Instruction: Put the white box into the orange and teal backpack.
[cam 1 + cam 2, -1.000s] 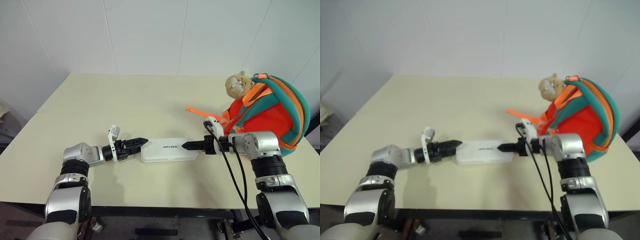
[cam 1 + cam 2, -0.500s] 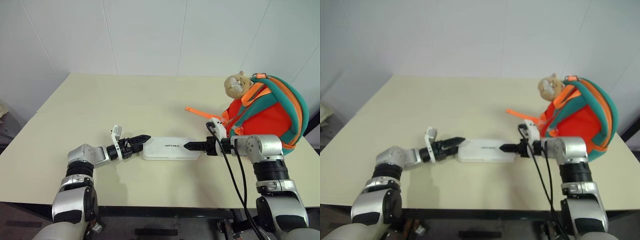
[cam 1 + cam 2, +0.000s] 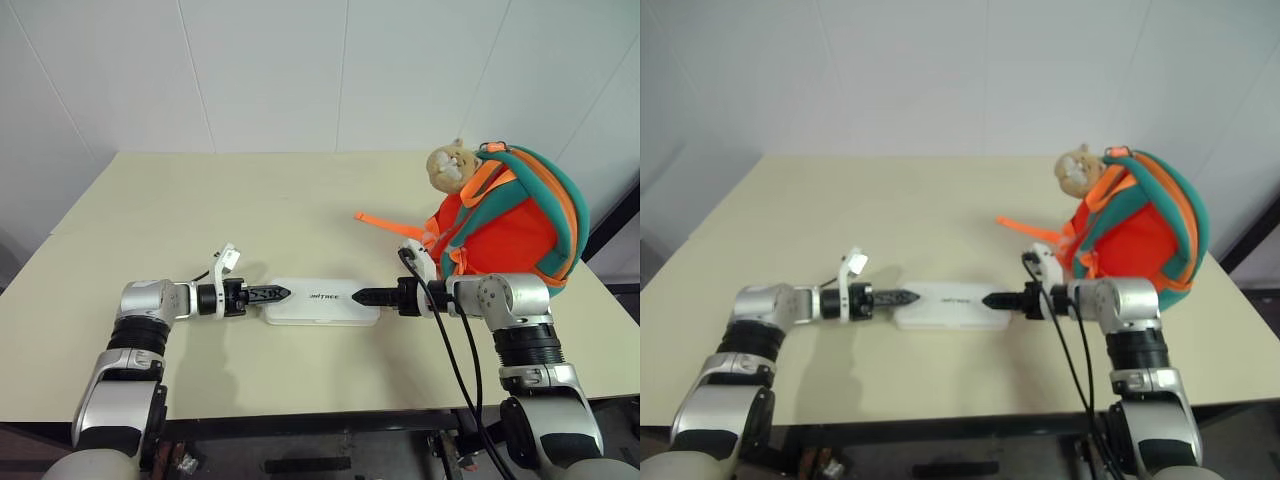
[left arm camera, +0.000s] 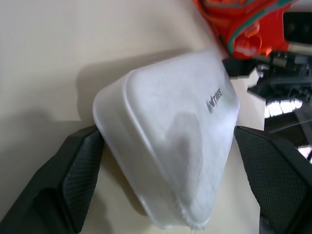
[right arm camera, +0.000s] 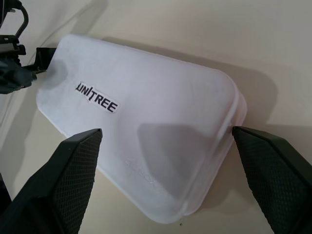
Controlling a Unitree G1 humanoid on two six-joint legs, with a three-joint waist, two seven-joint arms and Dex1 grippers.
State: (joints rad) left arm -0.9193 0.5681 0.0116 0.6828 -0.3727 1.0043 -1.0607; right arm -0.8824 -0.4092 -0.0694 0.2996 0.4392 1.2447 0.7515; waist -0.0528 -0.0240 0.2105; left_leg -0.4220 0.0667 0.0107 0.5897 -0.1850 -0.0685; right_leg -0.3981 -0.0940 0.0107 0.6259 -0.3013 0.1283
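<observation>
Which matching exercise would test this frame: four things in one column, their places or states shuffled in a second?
Things:
1. flat white rectangular box
2. rounded orange and teal fabric backpack
3. tan plush toy
4. left gripper

Places or states:
A. sits at the top of the bag, on the side toward the table's middle
B. lies flat on the cream table between the two grippers
C. open, at the box's end far from the bag
D. stands on the table's right side, behind the right gripper

Pairs: 1-B, 2-D, 3-A, 4-C
</observation>
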